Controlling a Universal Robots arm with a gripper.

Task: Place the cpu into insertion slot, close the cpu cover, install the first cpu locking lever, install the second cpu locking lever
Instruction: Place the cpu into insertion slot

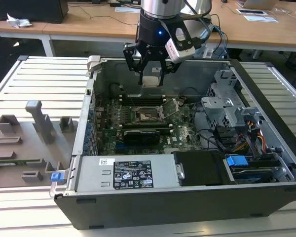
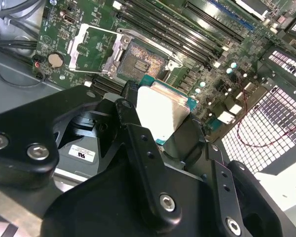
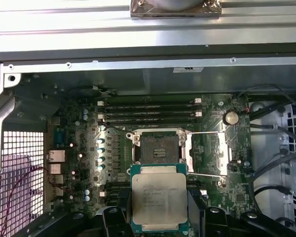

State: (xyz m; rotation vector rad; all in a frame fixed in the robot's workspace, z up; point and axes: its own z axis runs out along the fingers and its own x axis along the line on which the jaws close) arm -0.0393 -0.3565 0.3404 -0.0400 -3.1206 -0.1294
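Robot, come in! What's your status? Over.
Status: claw shut on cpu, up in the air. Empty insertion slot, cpu cover open. Nothing blocking it. Over.

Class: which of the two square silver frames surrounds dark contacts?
The insertion slot; the open cpu cover beside it frames green board instead.

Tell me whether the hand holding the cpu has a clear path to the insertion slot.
Probably yes: the cpu cover is swung open, the insertion slot lies bare, nothing between it and the hand.
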